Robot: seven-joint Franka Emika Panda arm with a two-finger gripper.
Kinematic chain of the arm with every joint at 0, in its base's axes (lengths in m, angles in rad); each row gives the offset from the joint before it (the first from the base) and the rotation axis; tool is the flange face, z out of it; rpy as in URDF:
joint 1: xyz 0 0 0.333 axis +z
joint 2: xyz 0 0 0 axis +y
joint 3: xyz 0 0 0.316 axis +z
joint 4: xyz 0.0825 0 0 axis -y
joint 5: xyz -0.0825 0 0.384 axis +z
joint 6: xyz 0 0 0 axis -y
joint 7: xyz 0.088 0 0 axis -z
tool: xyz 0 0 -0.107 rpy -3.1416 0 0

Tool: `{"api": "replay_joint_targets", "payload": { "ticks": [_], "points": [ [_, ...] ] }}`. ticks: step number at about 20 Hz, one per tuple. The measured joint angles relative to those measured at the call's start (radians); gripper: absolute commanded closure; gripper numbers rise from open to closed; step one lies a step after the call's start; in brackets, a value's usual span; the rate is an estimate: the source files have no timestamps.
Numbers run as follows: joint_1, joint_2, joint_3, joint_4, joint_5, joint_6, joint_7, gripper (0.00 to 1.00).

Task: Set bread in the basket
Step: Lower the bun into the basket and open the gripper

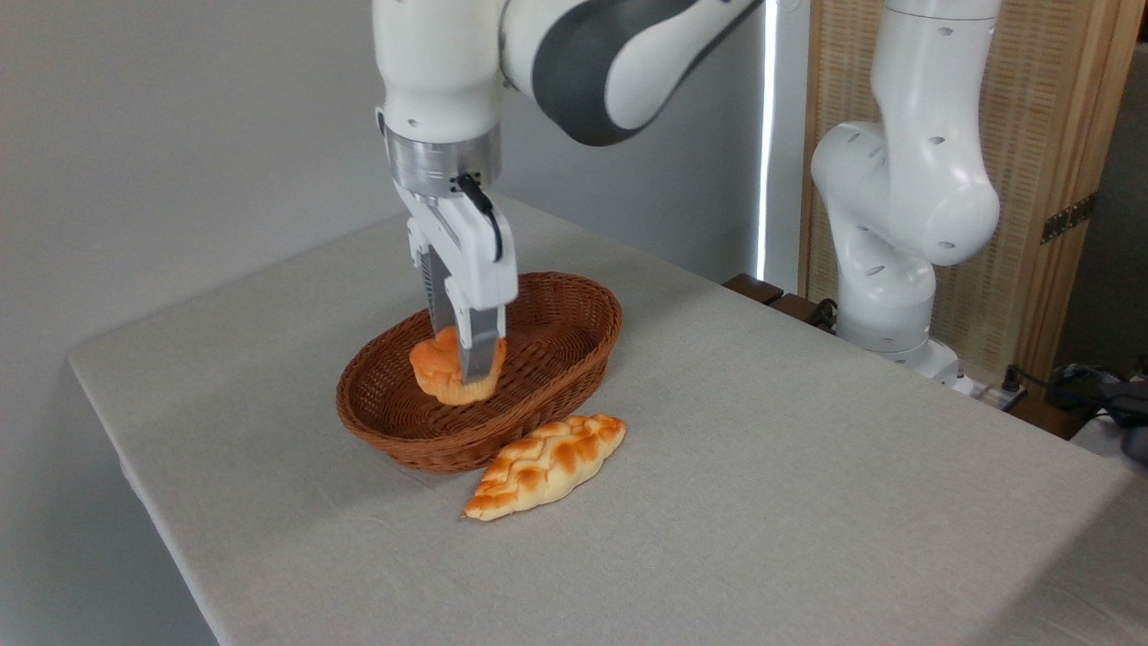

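With the jaws [466,359] pinching the bread [441,370] tilted inside the basket [574,296], you would do well to lower it onto the weave before spreading them, clear of the rim

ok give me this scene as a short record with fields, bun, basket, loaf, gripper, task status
bun: small orange bun, held between the gripper's fingers, inside the basket, tilted
basket: oval brown wicker basket on the table, nothing else visible in it
loaf: braided loaf on the table, just in front of the basket; contact with it cannot be told
gripper: gripper pointing down into the basket, shut on the bun
task status: bun is within the basket but not yet released
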Motion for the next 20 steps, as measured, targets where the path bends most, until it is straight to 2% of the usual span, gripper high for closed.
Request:
{"api": "replay_joint_targets", "payload": {
  "ticks": [2, 8, 16, 20],
  "points": [
    [0.000, 0.005, -0.037, 0.000, 0.000, 0.000, -0.037, 0.01],
    [-0.001, 0.032, -0.118, 0.000, 0.004, -0.001, -0.143, 0.00],
    [0.003, 0.033, -0.124, 0.000, 0.009, -0.018, -0.150, 0.00],
    [0.013, 0.031, -0.121, 0.006, 0.086, -0.019, -0.151, 0.00]
  ]
}}
